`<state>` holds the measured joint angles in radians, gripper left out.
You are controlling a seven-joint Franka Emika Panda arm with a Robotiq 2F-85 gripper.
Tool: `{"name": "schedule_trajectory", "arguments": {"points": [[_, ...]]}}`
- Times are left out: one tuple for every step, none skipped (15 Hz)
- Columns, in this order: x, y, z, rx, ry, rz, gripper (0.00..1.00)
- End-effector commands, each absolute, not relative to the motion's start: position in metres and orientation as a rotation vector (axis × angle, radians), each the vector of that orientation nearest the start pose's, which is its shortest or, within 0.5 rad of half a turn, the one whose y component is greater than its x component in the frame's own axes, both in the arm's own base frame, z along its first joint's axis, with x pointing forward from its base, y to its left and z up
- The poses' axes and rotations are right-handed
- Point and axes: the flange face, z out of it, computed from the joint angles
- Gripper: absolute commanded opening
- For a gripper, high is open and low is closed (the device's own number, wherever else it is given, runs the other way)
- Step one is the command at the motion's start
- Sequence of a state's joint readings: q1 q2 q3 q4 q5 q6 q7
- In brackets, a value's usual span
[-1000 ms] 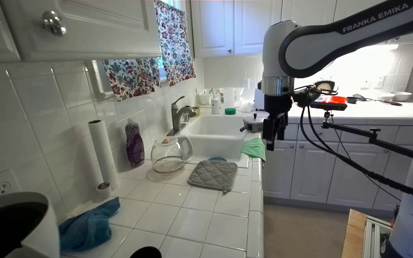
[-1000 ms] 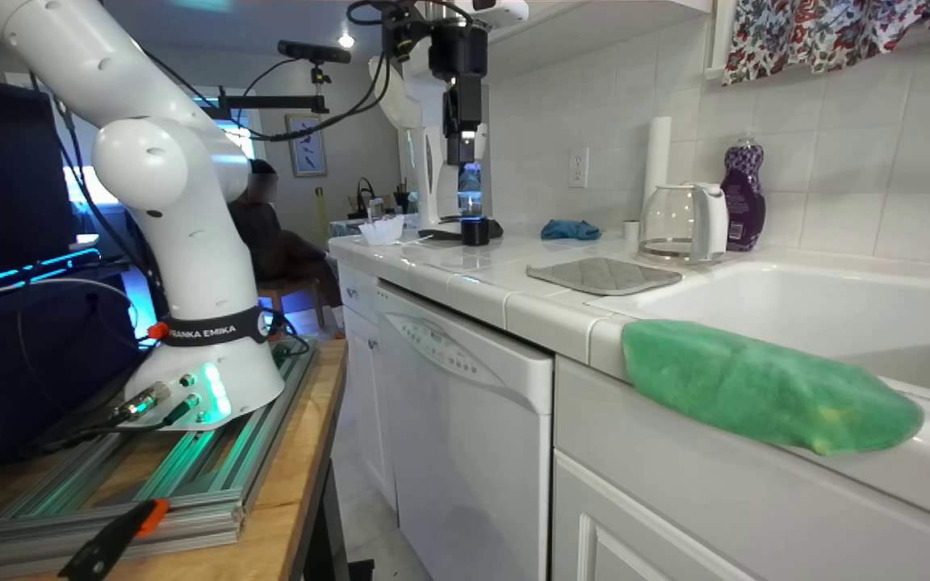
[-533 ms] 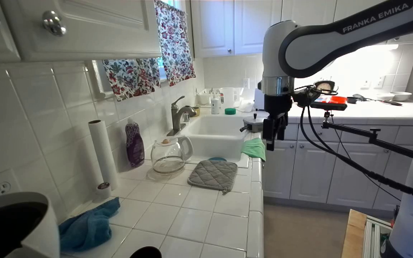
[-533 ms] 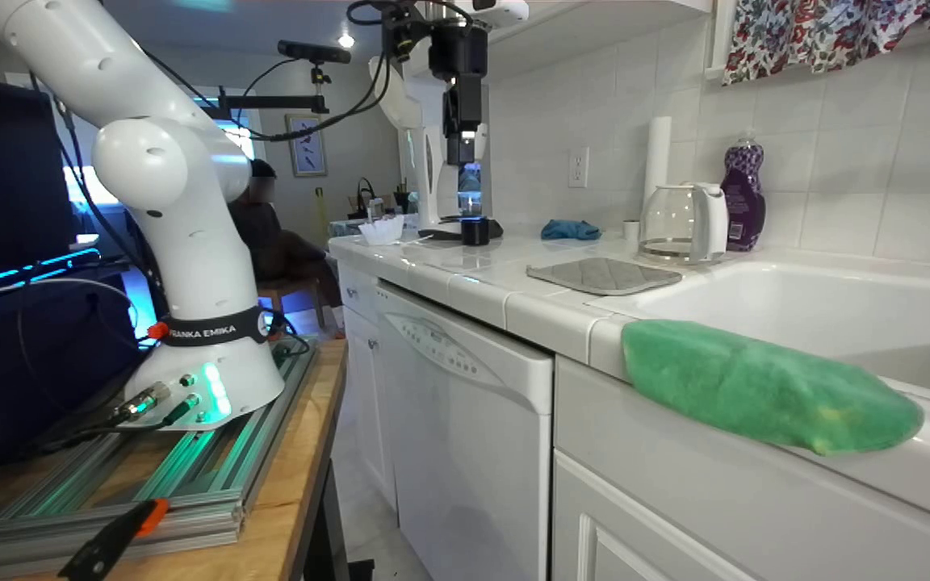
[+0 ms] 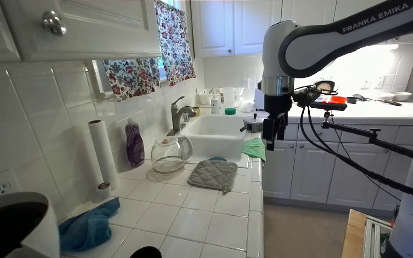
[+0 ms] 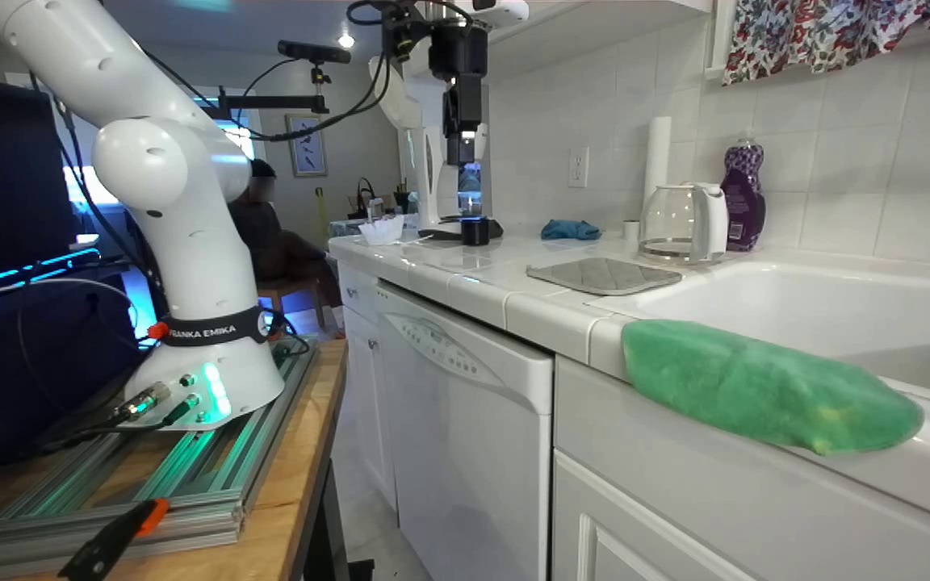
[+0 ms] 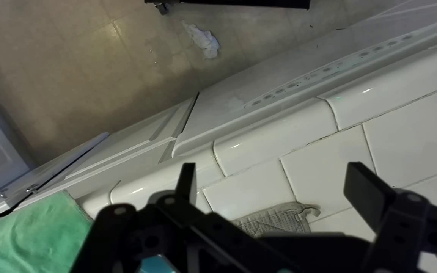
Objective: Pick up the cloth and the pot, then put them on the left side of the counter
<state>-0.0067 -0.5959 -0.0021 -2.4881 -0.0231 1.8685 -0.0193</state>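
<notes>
A green cloth (image 5: 254, 148) is draped over the front rim of the sink, and its folded length (image 6: 764, 387) fills the near part of an exterior view. In the wrist view the cloth (image 7: 32, 235) lies at the lower left. The silvery pot (image 5: 255, 124), lidded with a black knob and handle, stands past the sink, partly behind my gripper (image 5: 275, 141). It does not show in the wrist view. My gripper (image 7: 273, 178) hangs above the front edge of the tiled counter (image 7: 252, 185), fingers wide apart, nothing between them. From farther off, the gripper (image 6: 462, 153) points straight down.
A grey quilted pot holder (image 5: 213, 175) lies before the sink (image 5: 217, 143). Beside it stand a glass carafe (image 5: 169, 157), a purple bottle (image 5: 134, 145) and a paper roll (image 5: 103, 154). A teal-blue cloth (image 5: 88, 225) and a black cup (image 5: 145, 252) are nearer the camera.
</notes>
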Motion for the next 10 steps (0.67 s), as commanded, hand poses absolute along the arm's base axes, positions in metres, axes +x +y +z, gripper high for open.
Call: {"name": "schedule_trajectory", "arguments": {"points": [[0.367, -0.005, 0.489, -3.162, -0.028, 0.039, 1.00], [0.367, -0.005, 0.489, -3.162, -0.028, 0.039, 1.00], [0.367, -0.005, 0.489, -3.162, -0.028, 0.039, 1.00], [0.367, -0.005, 0.489, -3.162, -0.028, 0.039, 1.00], [0.370, -0.015, 0.492, -3.145, 0.007, 0.013, 1.00], [0.372, -0.027, 0.496, -3.150, 0.038, -0.024, 1.00], [0.373, -0.036, 0.498, -3.144, 0.066, -0.048, 1.00], [0.375, -0.049, 0.499, -3.136, 0.101, -0.083, 1.00], [0.375, -0.061, 0.500, -3.122, 0.154, -0.096, 1.00], [0.377, -0.075, 0.498, -3.115, 0.201, -0.118, 1.00]]}}
